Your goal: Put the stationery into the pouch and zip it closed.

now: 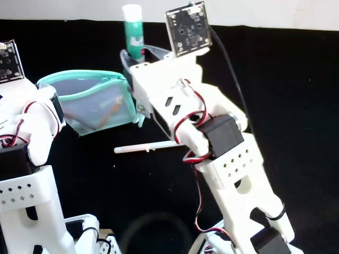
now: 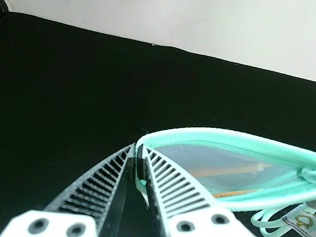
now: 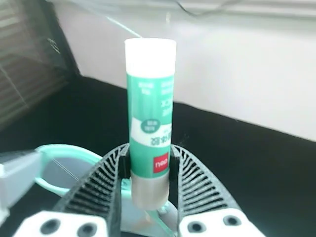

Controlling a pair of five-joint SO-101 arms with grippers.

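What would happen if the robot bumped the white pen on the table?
It would probably roll, since the white pen looks thin and round and lies flat on the black table. It also seems light, so even a small nudge might send it far.

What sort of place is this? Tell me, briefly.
Likely a robot test bench: black table against a white wall, right hand holding a glue stick, left hand gripping a pouch.

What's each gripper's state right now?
Left gripper: shut on the pouch, at its rim.
Right gripper: shut on the glue stick, which stands upright.
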